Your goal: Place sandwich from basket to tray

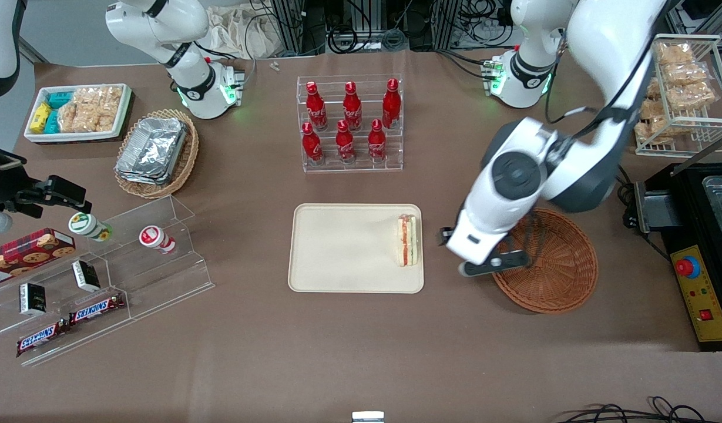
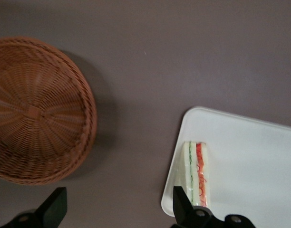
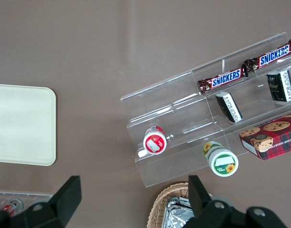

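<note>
Sandwich [image 1: 408, 239] lies on the cream tray [image 1: 343, 252], at the rim nearest the wicker basket [image 1: 557, 264], long axis along that short edge. Basket looks empty. Tool [image 1: 484, 258] hangs spread wide, holding nothing, over bare counter [image 1: 361, 352] between tray and basket, sandwich just beside it. Placement judged done; retreat likely.
</note>
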`<state>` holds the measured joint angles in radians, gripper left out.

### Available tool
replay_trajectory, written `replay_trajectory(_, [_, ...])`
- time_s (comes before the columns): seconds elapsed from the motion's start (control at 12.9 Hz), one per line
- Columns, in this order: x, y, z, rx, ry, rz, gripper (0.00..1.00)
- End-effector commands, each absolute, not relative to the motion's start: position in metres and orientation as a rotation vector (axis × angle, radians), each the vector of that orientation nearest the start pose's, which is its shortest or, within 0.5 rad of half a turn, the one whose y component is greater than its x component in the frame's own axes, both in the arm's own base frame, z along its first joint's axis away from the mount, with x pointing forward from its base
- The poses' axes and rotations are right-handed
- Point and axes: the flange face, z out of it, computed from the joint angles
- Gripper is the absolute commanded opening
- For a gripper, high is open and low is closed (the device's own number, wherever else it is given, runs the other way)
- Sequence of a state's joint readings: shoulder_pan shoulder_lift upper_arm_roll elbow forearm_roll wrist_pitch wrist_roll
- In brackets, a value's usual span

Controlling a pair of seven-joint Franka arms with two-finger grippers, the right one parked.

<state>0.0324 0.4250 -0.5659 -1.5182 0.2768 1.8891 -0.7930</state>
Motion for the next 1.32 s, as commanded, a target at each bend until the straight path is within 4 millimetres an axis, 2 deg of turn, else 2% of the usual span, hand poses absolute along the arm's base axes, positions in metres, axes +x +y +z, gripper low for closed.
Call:
replay_trajectory(0.0, [0.609,-0.226,0.481,-3.053,-0.456,-0.051,1.00])
replay_trajectory(0.08, [0.612,-0.204,0.490,-3.037,-0.508,-0.058,1.00])
replay_trajectory(0.16, [0.612,-0.195,0.495,-3.025,-0.529,-0.057,1.00])
replay_trajectory(0.31, [0.618,-0.140,0.499,-2.994,-0.540,0.008,1.00])
replay_trajectory(0.47, [0.619,-0.102,0.504,-3.004,-0.508,0.054,1.00])
replay_trajectory(0.54, [0.619,-0.070,0.510,-3.016,-0.505,0.067,1.00])
replay_trajectory(0.62, [0.616,-0.054,0.518,-3.066,-0.426,0.084,1.00])
replay_trajectory(0.7, [0.611,-0.025,0.522,-3.087,-0.359,0.097,1.00])
replay_trajectory(0.86, [0.593,0.010,0.534,-3.153,-0.316,0.073,1.00])
replay_trajectory(1.01, [0.573,0.010,0.534,-3.160,-0.226,0.040,1.00])
replay_trajectory(1.09, [0.564,0.006,0.524,-3.156,-0.220,0.002,1.00])
replay_trajectory(1.17, [0.560,0.004,0.518,-3.150,-0.206,-0.008,1.00])
replay_trajectory(1.24, [0.565,0.003,0.521,-3.145,-0.194,0.010,1.00])
